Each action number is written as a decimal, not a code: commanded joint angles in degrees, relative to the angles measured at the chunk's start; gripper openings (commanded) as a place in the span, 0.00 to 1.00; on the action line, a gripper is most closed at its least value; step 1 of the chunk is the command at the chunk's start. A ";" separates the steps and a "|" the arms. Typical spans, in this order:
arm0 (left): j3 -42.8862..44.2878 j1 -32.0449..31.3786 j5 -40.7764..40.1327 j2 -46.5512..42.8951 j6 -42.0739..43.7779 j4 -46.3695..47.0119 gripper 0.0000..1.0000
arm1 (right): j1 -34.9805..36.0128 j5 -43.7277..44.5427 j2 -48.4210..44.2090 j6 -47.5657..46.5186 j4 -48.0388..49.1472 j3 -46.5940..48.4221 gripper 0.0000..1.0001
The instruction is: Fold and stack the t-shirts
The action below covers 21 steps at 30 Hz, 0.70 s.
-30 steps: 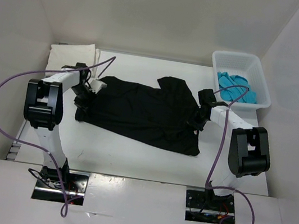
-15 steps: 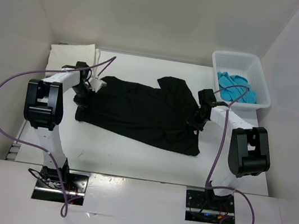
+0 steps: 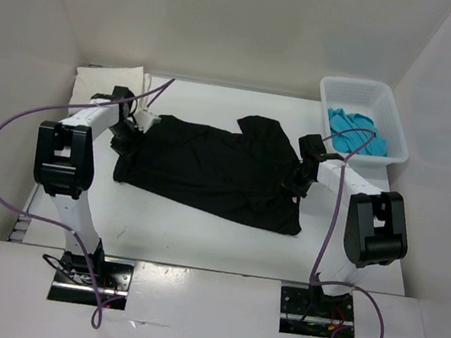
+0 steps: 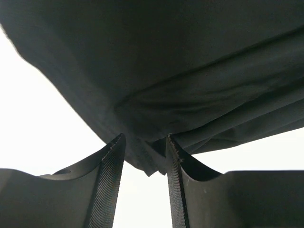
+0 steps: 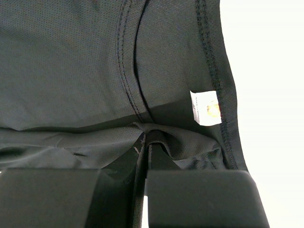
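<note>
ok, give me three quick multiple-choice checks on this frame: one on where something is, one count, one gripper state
1. Where is the turquoise t-shirt?
A) spread mid-table
B) folded at the far left corner
C) in the basket

2. How many t-shirts lie outside the basket?
A) one
B) two
C) three

3. The right gripper is:
A) shut on the black t-shirt
B) open above it
C) out of view

Answers:
1 C: turquoise cloth shows inside the basket walls.
2 B: the black t-shirt and the cream t-shirt lie on the table.
3 A: the right wrist view shows closed fingers pinching a fold of black cloth.
</note>
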 commanded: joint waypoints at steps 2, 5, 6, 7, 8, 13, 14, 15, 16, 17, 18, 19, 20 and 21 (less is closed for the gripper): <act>-0.23 -0.10 2.52 1.88 0.18 -2.35 0.47 | -0.47 -0.14 -1.24 -1.22 1.94 0.76 0.00; -0.75 -0.10 0.76 1.88 0.18 -2.35 0.47 | -0.47 -0.14 -1.24 -1.23 1.94 0.76 0.00; -0.75 -0.10 0.24 1.88 0.18 -2.35 0.47 | -0.47 -0.14 -1.24 -1.23 1.94 0.76 0.00; -0.75 -0.10 0.23 1.88 0.18 -2.35 0.47 | -0.47 -0.14 -1.24 -1.23 1.94 0.76 0.00; -0.75 -0.10 0.23 2.40 0.18 -2.35 0.46 | -0.47 -0.14 -1.24 -1.23 1.94 0.76 0.00; -0.75 -0.10 2.33 2.94 -0.34 -1.74 0.28 | -0.47 -0.14 -1.24 -1.23 1.94 0.76 0.00; -0.23 -0.10 2.95 3.46 -0.35 -1.73 0.26 | -0.47 -0.14 -1.24 -1.23 1.94 0.76 0.00; -0.23 -0.10 2.95 3.46 -0.35 -1.21 0.22 | -0.47 -0.14 -1.24 -1.23 1.94 0.76 0.00; -0.23 -0.10 3.74 4.16 -0.87 -0.68 0.18 | -0.47 -0.14 -1.24 -1.23 1.94 0.76 0.00; 0.38 -0.10 4.35 4.17 -0.87 -0.68 0.14 | -0.47 -0.14 -1.24 -1.23 1.94 0.76 0.00; 0.39 -0.10 4.36 4.17 -1.48 -0.15 0.09 | -0.47 -0.14 -1.76 -1.23 1.94 0.76 0.00; 0.39 -0.10 4.88 4.17 -1.49 -0.15 0.02 | -0.47 -0.14 -1.77 -1.23 1.42 0.76 0.00; 1.00 -0.10 4.89 4.17 -1.49 -0.15 0.00 | -0.47 -0.14 -1.77 -1.23 1.42 0.76 0.00; 1.00 -0.10 4.89 3.47 -1.49 -0.15 0.00 | -0.47 -0.14 -1.77 -1.23 1.42 0.76 0.00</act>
